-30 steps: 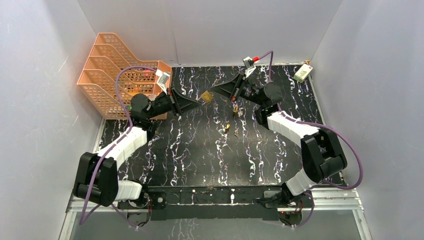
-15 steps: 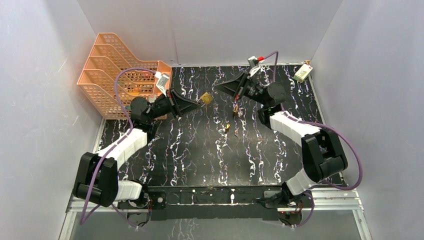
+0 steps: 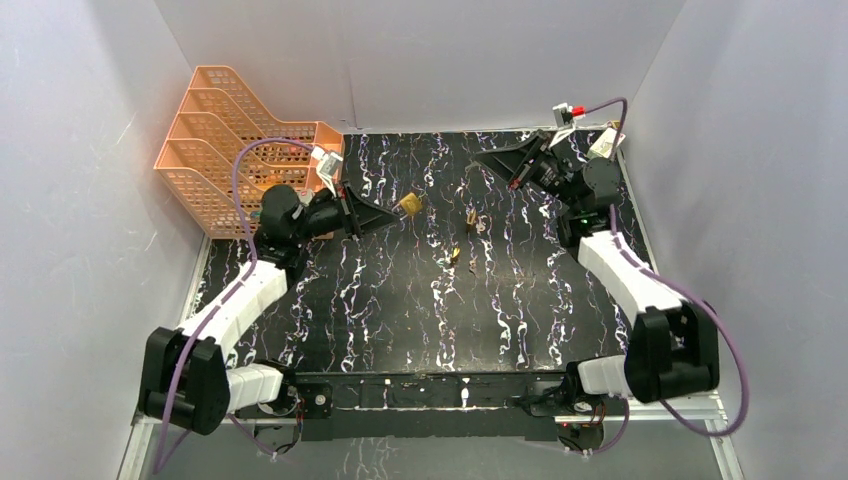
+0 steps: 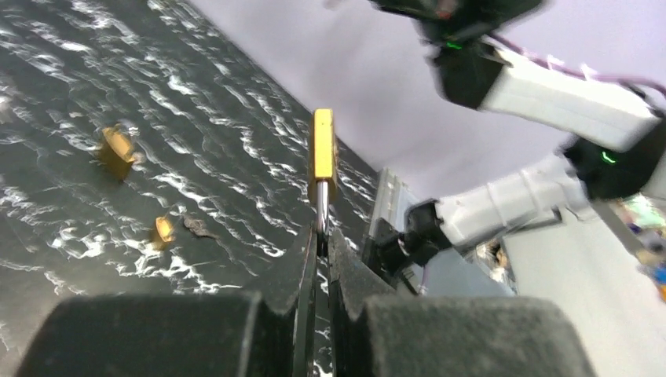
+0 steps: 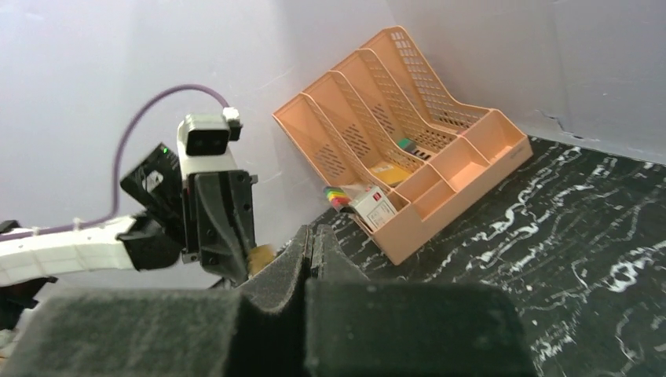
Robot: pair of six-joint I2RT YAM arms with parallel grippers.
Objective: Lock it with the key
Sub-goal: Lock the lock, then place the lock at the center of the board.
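My left gripper (image 3: 393,212) is shut on a brass padlock (image 3: 408,205) and holds it above the black marbled table. In the left wrist view its fingertips (image 4: 320,236) pinch the steel shackle, with the brass padlock (image 4: 323,153) body sticking out beyond them. A brass block stands on the table to the padlock's right. A second small brass piece (image 3: 453,254) lies nearer the front. Both show in the left wrist view, the block (image 4: 116,149) and the small piece (image 4: 162,230). My right gripper (image 3: 478,158) is shut and empty at the back right, well away from the padlock. Its fingertips (image 5: 312,236) are pressed together.
An orange mesh file rack (image 3: 250,150) stands at the back left, just behind the left arm; the rack (image 5: 416,169) holds a few small items. A small white box (image 3: 603,147) sits in the back right corner. White walls close in the table on three sides.
The right gripper has drawn back from the padlock to the back right. The left gripper has barely moved, with the padlock still in it.
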